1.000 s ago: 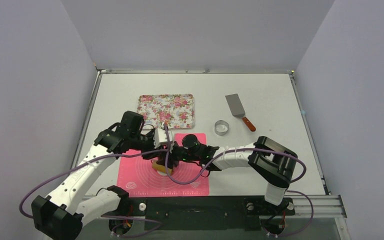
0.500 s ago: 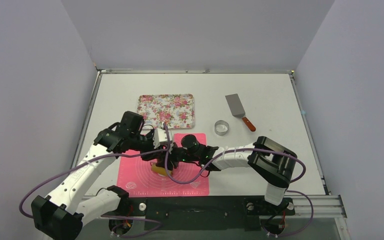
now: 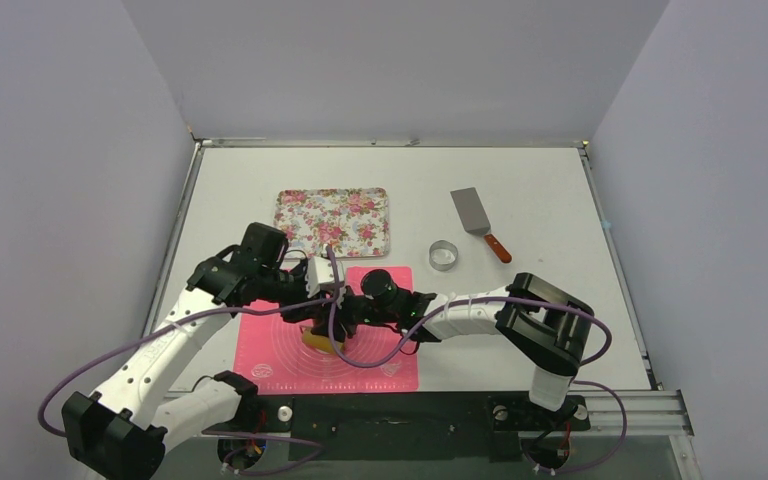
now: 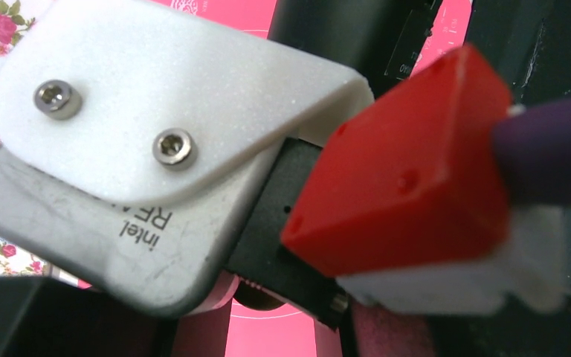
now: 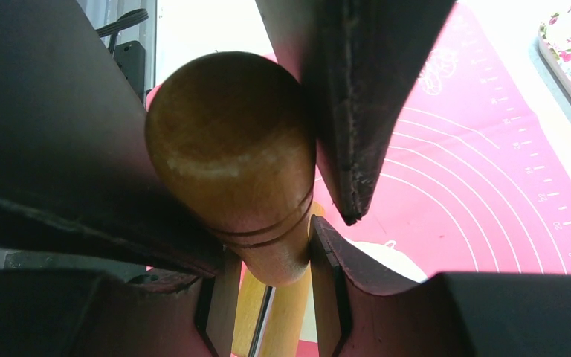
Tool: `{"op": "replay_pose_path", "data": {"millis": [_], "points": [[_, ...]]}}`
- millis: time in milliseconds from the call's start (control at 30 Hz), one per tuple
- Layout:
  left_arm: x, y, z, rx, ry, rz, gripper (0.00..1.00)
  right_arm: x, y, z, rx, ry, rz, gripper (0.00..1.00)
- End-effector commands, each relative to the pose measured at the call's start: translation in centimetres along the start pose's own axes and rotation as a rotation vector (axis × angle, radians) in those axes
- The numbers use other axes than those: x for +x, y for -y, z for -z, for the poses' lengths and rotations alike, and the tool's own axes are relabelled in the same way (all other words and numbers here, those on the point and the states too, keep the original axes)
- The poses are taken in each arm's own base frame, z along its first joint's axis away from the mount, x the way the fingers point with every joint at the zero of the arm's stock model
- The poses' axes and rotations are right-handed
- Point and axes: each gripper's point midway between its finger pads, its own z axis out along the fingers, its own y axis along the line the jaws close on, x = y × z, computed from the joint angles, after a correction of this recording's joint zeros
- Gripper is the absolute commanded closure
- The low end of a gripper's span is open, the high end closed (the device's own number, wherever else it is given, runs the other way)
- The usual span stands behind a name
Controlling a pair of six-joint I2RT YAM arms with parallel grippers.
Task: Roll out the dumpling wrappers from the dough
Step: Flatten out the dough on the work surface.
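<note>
The right claw (image 5: 282, 238) squeezes the one wooden rolling pin (image 5: 230, 149) above one pink mat (image 3: 270, 360). Whether the left claw (image 3: 312, 318) is open cannot be told.

Soft, even overhead light fills the top view — the white table (image 3: 540, 180) is bright, shadows faint, focus sharp. The 2 wrist views go dark at the corners; the red plug (image 4: 409, 163) at center right is blurred, the wooden handle (image 5: 230, 149) carries a pale sheen — the pink mat (image 5: 476, 178) behind is crisp.
</note>
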Motion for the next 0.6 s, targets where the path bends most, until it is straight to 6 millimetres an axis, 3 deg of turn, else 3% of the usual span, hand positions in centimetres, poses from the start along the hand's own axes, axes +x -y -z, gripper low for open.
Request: {"op": "replay_pose_path", "data": {"millis": [0,200,433,567], "points": [[0.2,5.5,-1.0,0.256,-0.014,-0.117,1.00,8.4,-2.3,1.3,0.000,-0.359,-0.226,1.00],[-1.9,4.4,0.3,0.190,0.013,-0.109,1.00,3.1,-1.2,1.0,0.067,-0.230,-0.174,1.00],[-5.5,1.6,1.0,0.069,0.085,-0.131,1.00,-4.4,3.4,2.5,0.255,-0.017,-0.124,1.00],[-6.6,0.8,0.6,0.054,0.111,-0.131,1.00,-5.9,5.7,3.3,0.318,0.020,-0.110,1.00]]}}
